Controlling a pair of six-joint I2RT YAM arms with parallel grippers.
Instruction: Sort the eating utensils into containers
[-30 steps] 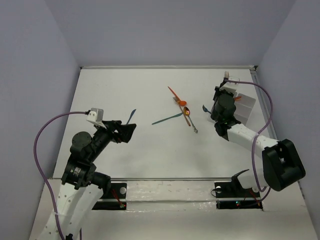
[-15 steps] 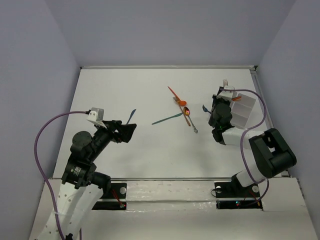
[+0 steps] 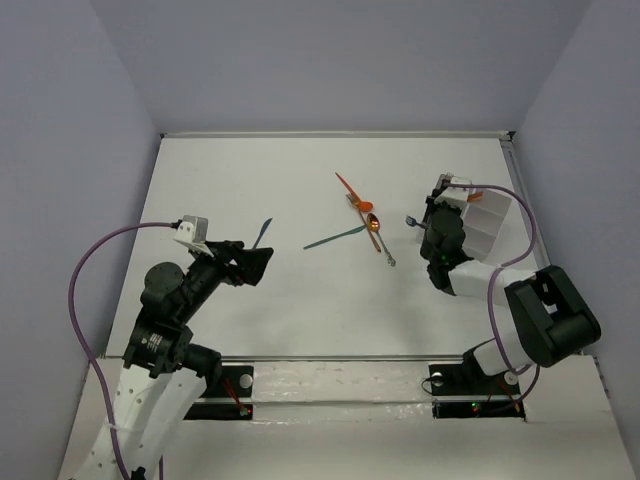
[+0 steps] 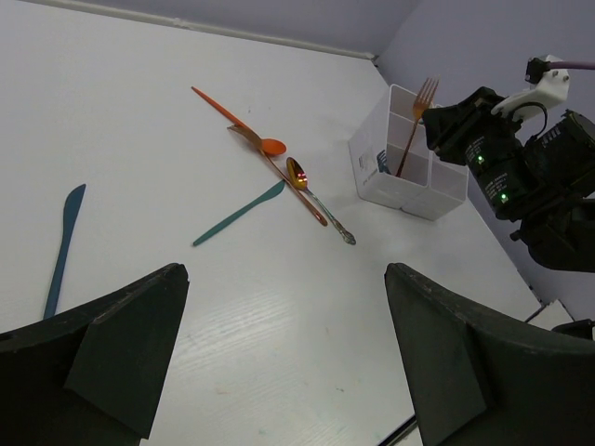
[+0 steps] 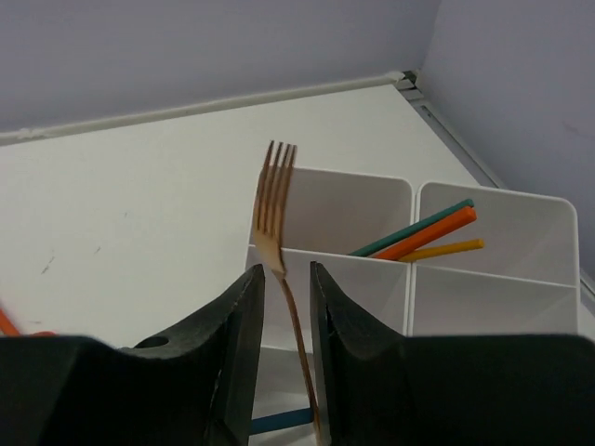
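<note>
Right gripper (image 5: 286, 279) sank to the tray (image 5: 493, 243), jaws slightly parted around the likely light, stiff copper fork (image 5: 276, 195); pinch mid-handle. Left gripper (image 4: 284, 271) gapes empty.

The white table (image 3: 300, 300) carries a divided tray (image 3: 492, 228); near the tray's left lie an orange spoon (image 3: 352, 190), a copper spoon (image 3: 373, 225) and a teal knife (image 3: 335, 238), a blue knife (image 3: 262, 233) much farther left

The left arm (image 3: 145, 400) and right arm (image 3: 478, 273) share white link shells and black cylindrical joint housings, ending in matte black jaws. A purple cable (image 3: 150, 227) loops from each white wrist camera block (image 3: 192, 232); green lights (image 4: 479, 160) glow on the right arm.
</note>
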